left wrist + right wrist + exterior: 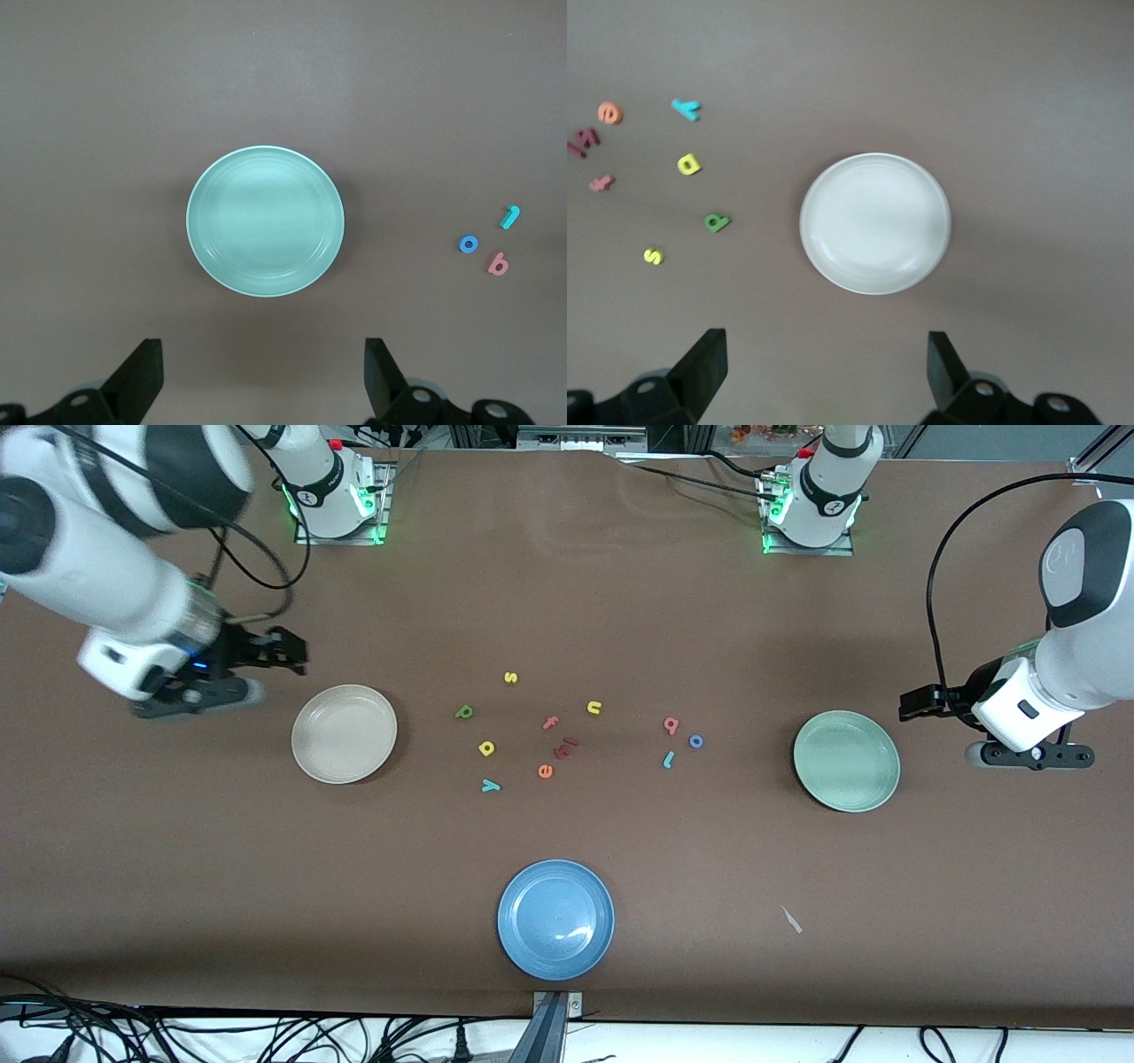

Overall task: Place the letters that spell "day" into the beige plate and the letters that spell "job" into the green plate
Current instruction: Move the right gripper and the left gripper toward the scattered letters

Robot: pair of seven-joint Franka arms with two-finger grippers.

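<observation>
Blue plate (555, 957) unused; beige plate (344, 766) and green plate (846, 793) were bare, I noted, all the letters still loose, left gripper (1028, 755) and right gripper (199, 695) wide open, empty.

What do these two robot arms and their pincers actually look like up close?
Both arms are glossy white with dark grey joint bands, loose black cables and green-lit bases. The right gripper and left gripper are black two-finger claws; the right wrist shows a small blue light. Black wedge-shaped fingers show in each wrist view.
</observation>
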